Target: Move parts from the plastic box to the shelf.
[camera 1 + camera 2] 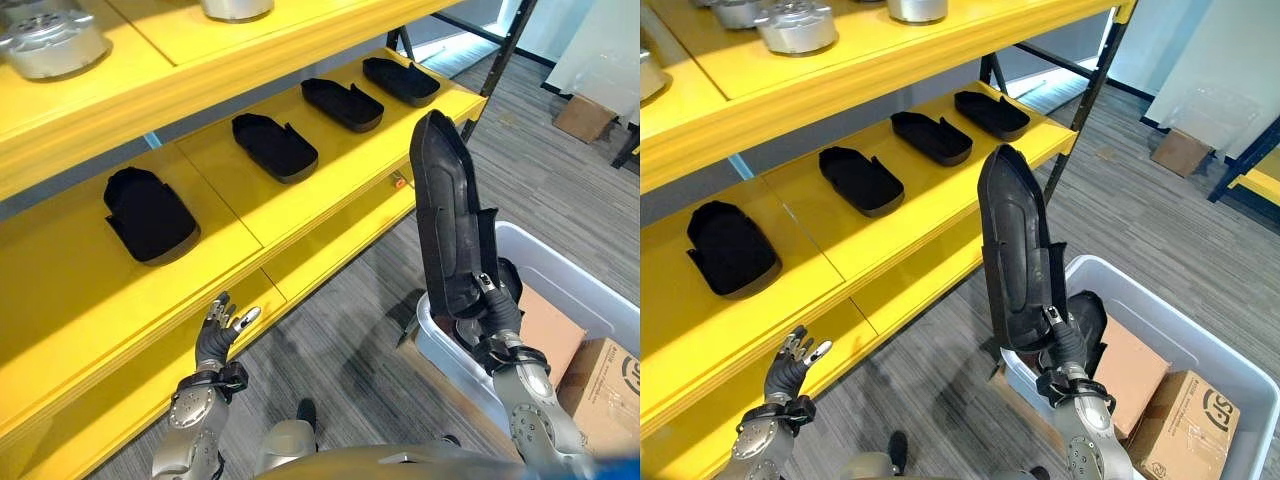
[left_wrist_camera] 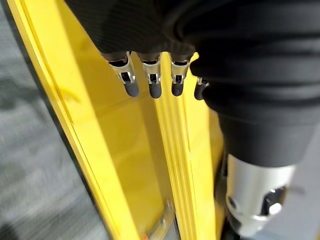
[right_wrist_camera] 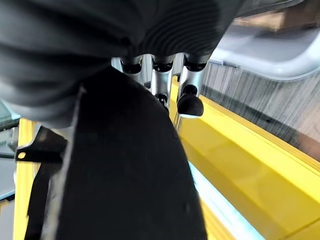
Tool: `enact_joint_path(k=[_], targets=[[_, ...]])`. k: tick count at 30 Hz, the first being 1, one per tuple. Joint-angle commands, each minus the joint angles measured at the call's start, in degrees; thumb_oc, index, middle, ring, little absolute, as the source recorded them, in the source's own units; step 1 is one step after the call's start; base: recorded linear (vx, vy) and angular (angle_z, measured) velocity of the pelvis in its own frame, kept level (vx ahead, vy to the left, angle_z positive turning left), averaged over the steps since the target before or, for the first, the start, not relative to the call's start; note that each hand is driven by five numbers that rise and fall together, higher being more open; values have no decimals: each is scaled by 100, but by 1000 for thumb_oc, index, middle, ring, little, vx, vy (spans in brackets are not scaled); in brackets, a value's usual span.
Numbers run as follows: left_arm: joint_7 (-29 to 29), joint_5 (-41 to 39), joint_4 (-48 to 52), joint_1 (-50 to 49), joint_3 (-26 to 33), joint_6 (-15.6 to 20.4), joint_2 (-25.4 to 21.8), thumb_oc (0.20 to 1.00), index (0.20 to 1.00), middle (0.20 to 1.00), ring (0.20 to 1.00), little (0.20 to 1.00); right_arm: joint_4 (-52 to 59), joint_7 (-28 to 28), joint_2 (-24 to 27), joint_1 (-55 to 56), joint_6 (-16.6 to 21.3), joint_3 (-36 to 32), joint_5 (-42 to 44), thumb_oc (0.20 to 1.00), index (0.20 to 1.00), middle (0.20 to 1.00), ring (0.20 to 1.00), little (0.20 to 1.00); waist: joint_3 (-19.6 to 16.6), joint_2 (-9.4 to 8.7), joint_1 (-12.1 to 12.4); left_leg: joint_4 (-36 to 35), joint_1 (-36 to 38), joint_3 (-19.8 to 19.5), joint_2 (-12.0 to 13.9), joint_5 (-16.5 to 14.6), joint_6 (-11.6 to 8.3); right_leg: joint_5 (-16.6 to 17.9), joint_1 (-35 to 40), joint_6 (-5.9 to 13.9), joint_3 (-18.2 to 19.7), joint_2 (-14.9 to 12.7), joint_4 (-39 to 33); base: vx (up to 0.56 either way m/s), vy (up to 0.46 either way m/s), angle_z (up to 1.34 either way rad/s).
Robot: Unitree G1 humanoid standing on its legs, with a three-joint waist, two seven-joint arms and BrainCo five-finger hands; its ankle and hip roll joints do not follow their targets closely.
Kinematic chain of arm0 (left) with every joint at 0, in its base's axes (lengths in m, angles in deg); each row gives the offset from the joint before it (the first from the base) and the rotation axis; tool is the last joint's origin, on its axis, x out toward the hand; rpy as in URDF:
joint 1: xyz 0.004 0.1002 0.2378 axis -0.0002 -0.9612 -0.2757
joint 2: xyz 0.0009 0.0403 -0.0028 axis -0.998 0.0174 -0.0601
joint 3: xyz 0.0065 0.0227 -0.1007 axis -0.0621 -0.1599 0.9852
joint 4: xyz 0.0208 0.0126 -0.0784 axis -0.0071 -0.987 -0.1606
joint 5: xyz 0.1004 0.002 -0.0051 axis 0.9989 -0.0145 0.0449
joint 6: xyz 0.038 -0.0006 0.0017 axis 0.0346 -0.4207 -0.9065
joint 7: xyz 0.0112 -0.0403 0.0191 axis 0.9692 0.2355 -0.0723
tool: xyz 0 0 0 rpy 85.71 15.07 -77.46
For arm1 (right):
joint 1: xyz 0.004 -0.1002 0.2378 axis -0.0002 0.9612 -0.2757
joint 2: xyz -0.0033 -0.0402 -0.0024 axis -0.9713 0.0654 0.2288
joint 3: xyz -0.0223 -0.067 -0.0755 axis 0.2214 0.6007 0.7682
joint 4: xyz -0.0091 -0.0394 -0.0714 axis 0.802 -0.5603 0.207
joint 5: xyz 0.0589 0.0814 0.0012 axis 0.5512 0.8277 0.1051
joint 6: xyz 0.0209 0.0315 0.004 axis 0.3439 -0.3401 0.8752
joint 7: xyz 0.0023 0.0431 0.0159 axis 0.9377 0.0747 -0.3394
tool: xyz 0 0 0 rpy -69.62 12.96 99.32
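Four flat black plastic parts [image 1: 274, 146] already lie on the yellow metal shelf [image 1: 225, 170] — my right hand [image 1: 497, 322] grips a fifth long black part [image 1: 447, 215] upright above the clear plastic box [image 1: 570, 283] to carry it over, my left hand [image 1: 217, 334] loose — empty.

Black part [image 1: 447, 215] rises above the silver, dark-tipped fingers [image 1: 487, 287]. Beyond them, the shelf [image 1: 300, 195] is bright yellow, with four black parts [image 1: 274, 146] on it. Below the fingers: pale grey plastic box [image 1: 555, 270], brown cardboard boxes [image 1: 600, 385], grey striped floor [image 1: 345, 350].
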Motion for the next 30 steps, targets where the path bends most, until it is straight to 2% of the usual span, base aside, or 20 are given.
enact_joint_path(k=[1,4,5,6,8,9,12,16,18,19,21,22,23,24,25,26,27,28,29,30], targets=[[126,262,878,-84,162,206,-225,1000,1000,1000,1000,1000,681,-299,118,-481,357,-14,247,200,200,200,200,200,92,-126,-80,-1109,824,-381,-282,269,-154,-129,-85,-618,-753,1510,-731,35,107,-22],[159,250,914,-69,122,175,-183,1000,1000,1000,1000,1000,631,-383,176,-449,344,3,320,200,200,200,200,200,62,-184,-176,-1043,772,-586,-399,295,-134,-371,-128,-753,-497,2124,-789,17,31,62],[176,254,896,-42,98,180,-170,1000,1000,1000,1000,1000,624,-398,204,-456,361,18,323,200,200,200,200,200,56,-226,-206,-995,751,-648,-456,299,-134,-409,-71,-803,-285,2353,-948,13,-10,65],[181,227,881,-36,80,201,-122,1000,1000,1000,1000,1000,652,-397,223,-445,363,23,382,200,200,200,200,200,19,-302,-222,-992,694,-772,-556,343,-166,-356,88,-881,42,2538,-1458,3,-27,27],[189,233,882,-65,75,211,-32,1000,1000,1000,1000,1000,672,-401,236,-378,312,15,318,200,200,200,200,200,-46,-337,-159,-995,672,-833,-615,356,-183,-348,288,-858,54,2442,-1687,7,-39,21],[186,229,885,-78,66,220,2,1000,1000,1000,1000,1000,645,-395,269,-392,312,30,316,200,200,200,200,200,-63,-336,-144,-1013,672,-831,-613,363,-181,-320,349,-878,146,2488,-1775,15,-37,40],[144,143,902,-140,119,244,48,1000,1000,1000,1000,1000,639,-408,293,-439,288,51,329,200,200,200,200,200,-114,-325,-56,-950,615,-836,-583,331,-187,-275,466,-875,83,2457,-2026,9,-84,13],[185,57,927,-175,123,219,71,1000,1000,1000,1000,1000,580,-383,376,-470,297,22,350,200,200,200,200,200,-45,-337,30,-282,277,-870,-689,178,-264,-303,595,-944,-58,2341,-2172,-29,-44,12],[211,55,890,-92,53,218,50,1000,1000,1000,1000,1000,590,-372,431,-447,339,-81,359,200,200,200,200,200,60,-340,-33,164,4,-663,-679,104,-381,-383,579,-989,-280,2217,-2060,-142,15,55],[184,-28,872,5,65,209,3,1000,1000,1000,1000,1000,608,-259,482,-495,424,-243,346,200,200,200,200,200,170,-438,-183,544,-133,276,64,-68,-389,-410,575,-953,-543,1906,-1955,-181,68,94],[201,-49,906,-37,66,223,22,1000,1000,1000,1000,1000,631,-230,458,-417,420,-273,375,200,200,200,200,200,130,-434,-200,423,-65,461,503,23,-436,-445,586,-920,-666,1787,-1954,-83,98,116],[179,-39,914,-55,74,222,24,1000,1000,1000,1000,1000,649,-232,439,-324,418,-356,370,200,200,200,200,200,99,-425,-229,293,-66,491,851,262,-536,-475,587,-889,-726,1695,-1925,6,119,87],[193,-39,927,-102,61,217,25,1000,1000,1000,1000,1000,675,-235,450,-208,412,-435,385,200,200,200,200,200,86,-404,-276,164,-8,480,1088,451,-627,-540,621,-886,-816,1636,-1884,12,171,87],[178,-24,940,-104,67,211,9,1000,1000,1000,1000,1000,686,-237,445,-142,421,-480,391,200,200,200,200,200,48,-380,-309,-29,21,539,1402,733,-729,-546,580,-847,-890,1540,-1844,66,286,99],[163,-11,927,-111,53,194,12,1000,1000,1000,1000,1000,710,-211,470,-47,434,-529,431,200,200,200,200,200,12,-247,-346,-610,128,481,1856,1333,-951,-660,503,-762,-979,1401,-1661,47,247,90],[163,-11,927,-111,53,194,12,1000,1000,1000,1000,1000,710,-211,471,-46,434,-529,431,200,200,200,200,200,10,-246,-347,-615,128,480,1856,1337,-952,-661,501,-762,-980,1401,-1659,71,276,67],[164,10,914,-96,55,186,8,1000,1000,1000,1000,1000,716,-198,483,-31,435,-543,442,200,200,200,200,200,7,-184,-336,-783,112,388,1951,1535,-1024,-680,478,-721,-977,1347,-1599,79,300,38],[204,38,892,-73,67,212,20,1000,1000,1000,1000,1000,744,-229,505,-4,419,-582,436,200,200,200,200,200,12,-79,-330,-930,297,266,1874,1373,-1112,-681,465,-615,-910,1207,-1470,75,302,27],[205,38,891,-69,67,212,20,1000,1000,1000,1000,1000,744,-229,504,-6,419,-583,436,200,200,200,200,200,4,-77,-326,-927,281,267,1875,1378,-1108,-663,454,-615,-907,1210,-1483,116,327,15],[249,46,873,-69,67,234,14,1000,1000,1000,1000,1000,760,-296,450,32,384,-577,477,200,200,200,200,200,-63,1,-345,-943,279,321,1724,1169,-1164,-562,526,-545,-846,1144,-1538,65,133,-11]])
